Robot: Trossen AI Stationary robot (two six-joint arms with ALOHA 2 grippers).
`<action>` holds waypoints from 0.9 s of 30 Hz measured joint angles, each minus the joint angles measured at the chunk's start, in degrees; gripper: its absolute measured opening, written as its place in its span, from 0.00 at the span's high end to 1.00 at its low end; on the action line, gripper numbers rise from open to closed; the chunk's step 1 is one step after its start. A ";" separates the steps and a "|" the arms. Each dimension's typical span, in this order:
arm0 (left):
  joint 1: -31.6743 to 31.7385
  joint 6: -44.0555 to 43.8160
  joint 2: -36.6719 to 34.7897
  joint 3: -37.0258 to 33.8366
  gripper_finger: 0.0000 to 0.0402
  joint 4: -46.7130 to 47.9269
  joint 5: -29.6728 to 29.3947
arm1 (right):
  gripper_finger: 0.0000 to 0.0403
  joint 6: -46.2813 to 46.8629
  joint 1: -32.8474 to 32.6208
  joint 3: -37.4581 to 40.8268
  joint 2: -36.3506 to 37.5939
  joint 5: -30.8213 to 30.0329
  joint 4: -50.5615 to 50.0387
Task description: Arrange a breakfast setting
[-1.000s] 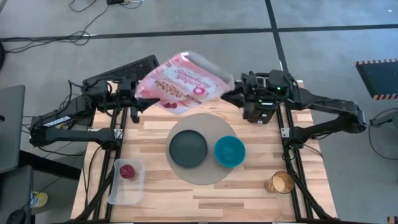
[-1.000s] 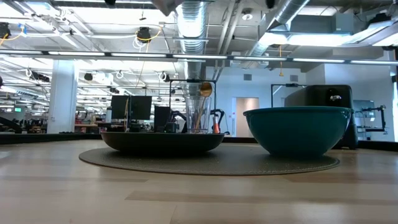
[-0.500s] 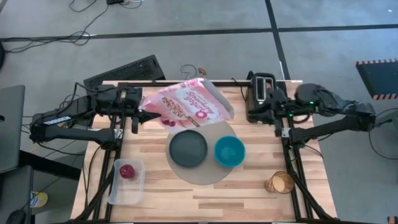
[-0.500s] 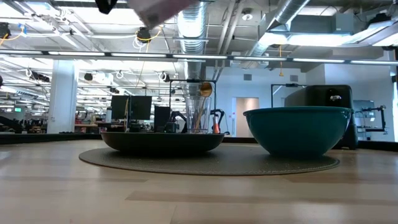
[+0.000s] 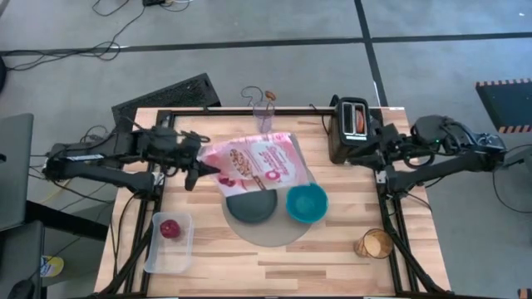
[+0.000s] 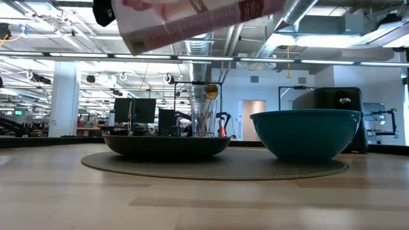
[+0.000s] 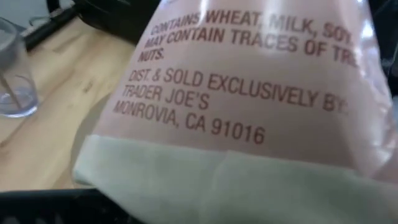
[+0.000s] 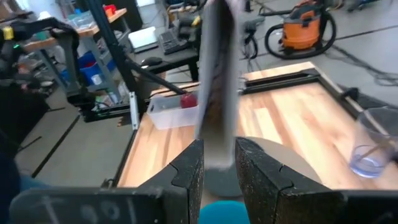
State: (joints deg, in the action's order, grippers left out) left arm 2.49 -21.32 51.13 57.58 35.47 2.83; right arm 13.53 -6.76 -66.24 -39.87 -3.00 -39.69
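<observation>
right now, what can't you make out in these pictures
- High view: the far half of the dark grey plate is covered by the cereal bag held in the left gripper.
- Low view: the bag's top is cut off by the upper edge.
- High view: what is inside the toaster is too small to tell.
- Left wrist view: the bag hides the teal bowl.

Pink-and-white cereal bag, dark grey plate, teal bowl, red apple.

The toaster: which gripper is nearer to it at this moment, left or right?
The right. The right gripper is just beside the black toaster, while the left gripper is across the table, holding the pink cereal bag above the plate.
</observation>
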 joint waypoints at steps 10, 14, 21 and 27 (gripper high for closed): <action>-4.17 0.70 6.86 0.00 0.66 0.06 -3.18 | 0.70 -1.39 0.11 0.00 0.62 -2.18 -0.27; -4.27 1.16 8.40 0.04 0.66 0.17 -3.24 | 0.70 -1.48 0.11 0.00 0.62 -2.17 -0.23; -4.27 4.32 13.43 7.53 0.66 6.13 -3.36 | 0.70 -1.54 0.11 0.00 0.56 -2.30 -0.43; -4.27 8.17 20.30 17.44 0.66 14.92 -3.57 | 0.70 -1.50 0.11 0.00 0.56 -3.26 -1.60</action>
State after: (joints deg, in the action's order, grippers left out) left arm -1.78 -13.16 71.42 75.03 50.39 -0.73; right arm 12.03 -6.66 -66.24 -39.31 -6.26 -41.29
